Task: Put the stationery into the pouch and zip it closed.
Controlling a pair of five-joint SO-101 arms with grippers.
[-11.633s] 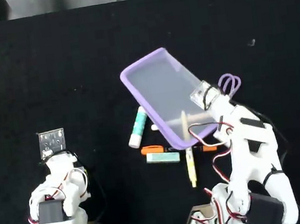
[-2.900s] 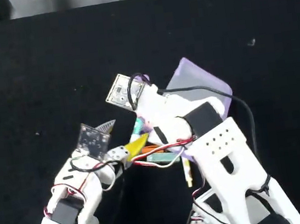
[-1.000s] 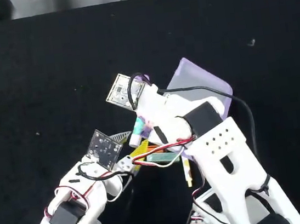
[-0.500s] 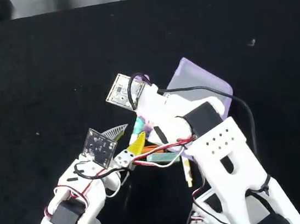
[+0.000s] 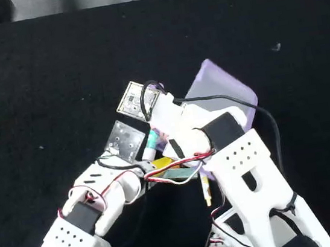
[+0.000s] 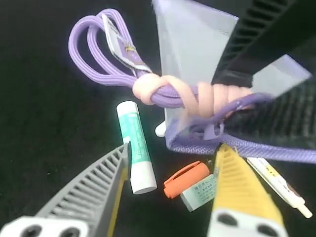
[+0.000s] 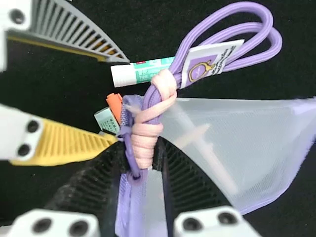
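The glue stick (image 6: 134, 148) lies on the table (image 5: 54, 65) just beside the pouch (image 6: 197, 64), next to the grey finger of the left gripper (image 6: 174, 148). That gripper's jaws are spread wide above the orange marker (image 6: 186, 178) and eraser (image 6: 200, 191). The right gripper (image 7: 140, 153) clamps the pouch's zipper end.

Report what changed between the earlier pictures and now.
The left tool, open, advanced from its side to the glue stick beside the pouch. The right tool, shut on the pouch, brought its strap end across. The glue stick and eraser stayed put.
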